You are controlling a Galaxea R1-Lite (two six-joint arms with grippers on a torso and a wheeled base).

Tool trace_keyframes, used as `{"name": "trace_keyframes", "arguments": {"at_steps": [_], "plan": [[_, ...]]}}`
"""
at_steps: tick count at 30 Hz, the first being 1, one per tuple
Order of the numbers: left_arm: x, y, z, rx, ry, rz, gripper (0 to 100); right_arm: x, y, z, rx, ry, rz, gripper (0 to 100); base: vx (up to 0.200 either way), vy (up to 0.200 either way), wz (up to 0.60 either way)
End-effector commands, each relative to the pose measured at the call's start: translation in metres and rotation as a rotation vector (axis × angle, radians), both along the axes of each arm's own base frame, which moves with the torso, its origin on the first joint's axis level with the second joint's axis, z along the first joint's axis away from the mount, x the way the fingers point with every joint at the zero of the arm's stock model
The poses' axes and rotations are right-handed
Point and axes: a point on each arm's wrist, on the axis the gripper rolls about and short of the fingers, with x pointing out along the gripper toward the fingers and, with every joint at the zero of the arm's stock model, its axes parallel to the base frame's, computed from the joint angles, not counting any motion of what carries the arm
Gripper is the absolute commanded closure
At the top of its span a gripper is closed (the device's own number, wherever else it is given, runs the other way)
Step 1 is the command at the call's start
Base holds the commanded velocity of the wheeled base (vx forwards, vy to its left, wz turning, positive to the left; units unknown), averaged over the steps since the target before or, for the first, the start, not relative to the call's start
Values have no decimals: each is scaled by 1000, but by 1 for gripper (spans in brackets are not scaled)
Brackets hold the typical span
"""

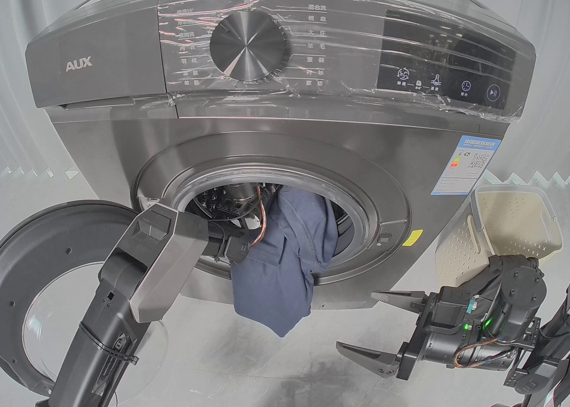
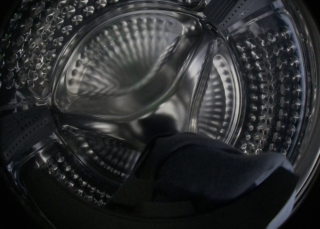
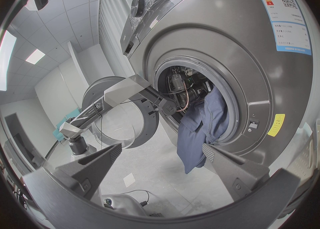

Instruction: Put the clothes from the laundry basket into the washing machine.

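My right claw hangs wide open with nothing in it, low in front of the washing machine. My left claw is inside the drum, and it is nearly closed, though I cannot tell whether it is starting to open. The navy garment lies just beside my left claw, toward my right one. It is draped over the lip of the door opening, partly in the drum and partly hanging down the front. From my left wrist, a dark fold of it sits low in the drum ahead of the claw. The cream laundry basket stands just behind my right claw, against the machine's side. The round door stands open on the outer side of my left arm. Above my right claw, a blue-edged label is stuck on the front, with a small yellow sticker nearer the opening. Higher up, rows of small print flank the dial under clear film, pale lettering marks the drawer front, and white icons line the dark panel.
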Motion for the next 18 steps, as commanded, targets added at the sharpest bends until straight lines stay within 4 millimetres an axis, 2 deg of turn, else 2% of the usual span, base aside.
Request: {"name": "trace_keyframes", "arguments": {"at_steps": [1, 2, 8, 11, 14, 16, 18], "plan": [[-1, -2, -9, 7, 21, -5, 100, 0, 0, 0, -1, 1, -2, 0, 0, 0, 0], [-1, -2, -9, 8, 24, -5, 0, 0, 0, 0, 0, 0, 2, 0, 0, 0, 0], [-23, -1, 5, 15, 106, -30, 0, 0, 0, 0, 0, 0, 0, 0, 0, 0, 0], [-42, 9, 6, 81, 206, -62, 0, 0, 0, 0, 0, 0, 2, 0, 0, 0, 0], [-53, 12, 9, 105, 241, -104, 0, 0, 0, 0, 0, 0, 2, 0, 0, 0, 0], [-70, 15, 10, 141, 300, -142, 0, 0, 1, 0, 1, -3, 2, 0, 0, 0, 0], [-79, 16, 8, 166, 342, -162, 0, 0, 1, 0, 1, -3, 2, 0, 0, 0, 0]]}}
